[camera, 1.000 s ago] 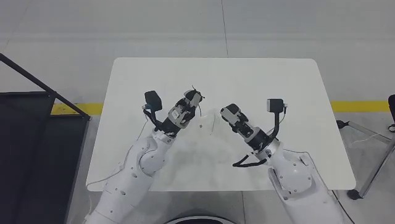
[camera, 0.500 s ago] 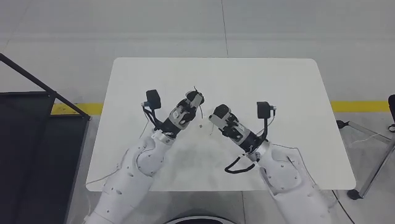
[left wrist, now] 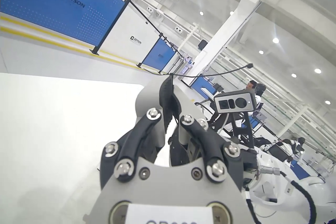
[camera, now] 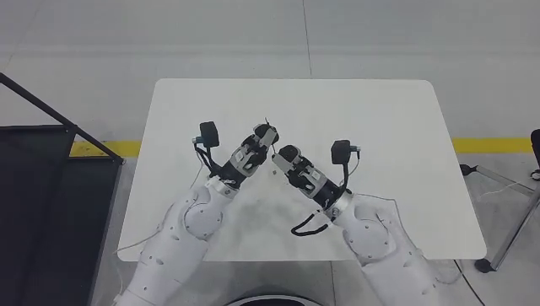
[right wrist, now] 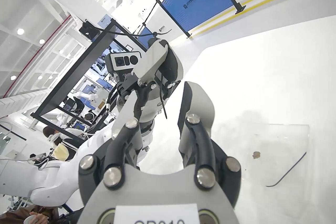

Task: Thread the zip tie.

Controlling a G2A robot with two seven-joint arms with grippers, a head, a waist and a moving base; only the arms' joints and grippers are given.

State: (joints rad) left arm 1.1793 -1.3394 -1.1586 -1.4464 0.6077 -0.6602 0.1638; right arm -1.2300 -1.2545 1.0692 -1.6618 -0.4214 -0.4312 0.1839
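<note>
One-handedly clenching the black zip tie in the left gripper above the middle of the white table, with its strap poking out toward 12 o'clock. Hovering the right gripper just at 5 o'clock of that, about half open and gripping nothing, with the tie's tail dangling right ahead of its jaws.

Swung right gripper in leftward, from well apart to just beside left gripper and its zip tie. Closed the gap in two roughly even steps.
</note>
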